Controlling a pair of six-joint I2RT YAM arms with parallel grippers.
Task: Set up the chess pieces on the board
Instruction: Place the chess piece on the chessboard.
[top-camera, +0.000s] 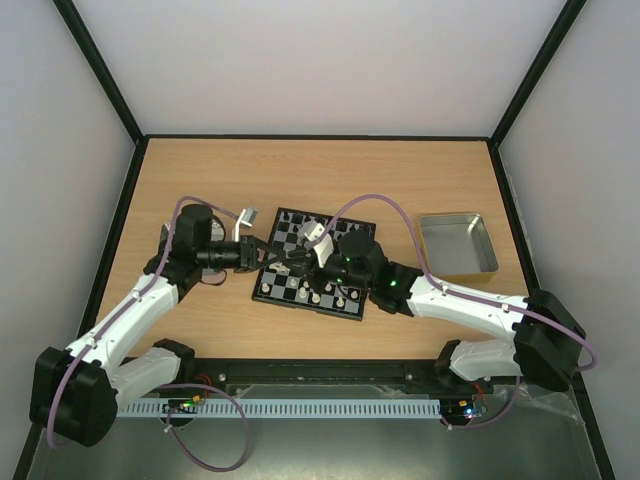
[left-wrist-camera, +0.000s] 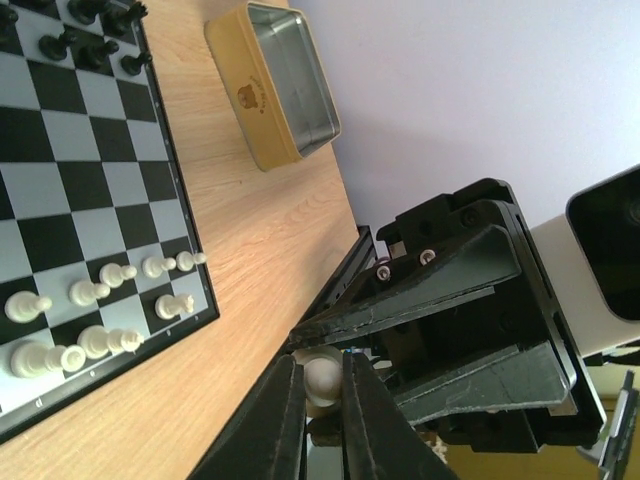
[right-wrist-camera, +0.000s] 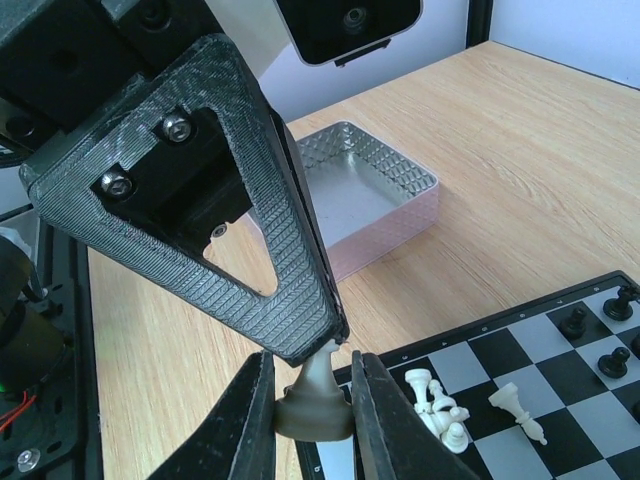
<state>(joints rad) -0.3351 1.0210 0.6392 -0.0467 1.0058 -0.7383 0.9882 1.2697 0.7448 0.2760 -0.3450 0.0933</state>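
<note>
The board (top-camera: 310, 306) lies mid-table, with black pieces (left-wrist-camera: 90, 40) along one edge and white pieces (left-wrist-camera: 100, 310) along the other. Both grippers meet above the board's left edge on one cream-white piece. My left gripper (top-camera: 280, 254) is shut on its round head (left-wrist-camera: 322, 378). My right gripper (top-camera: 303, 258) is shut on its wide base (right-wrist-camera: 316, 408). In the right wrist view, the left gripper's fingertip (right-wrist-camera: 300, 330) covers the piece's top. Several white pieces (right-wrist-camera: 440, 400) lie toppled on the board (right-wrist-camera: 520, 340) beside it.
A metal tray (top-camera: 457, 244) with a yellow outside (left-wrist-camera: 275, 85) stands right of the board. A second silver tray (right-wrist-camera: 365, 205) sits on the wood left of the board. The table's black frame runs along the near edge.
</note>
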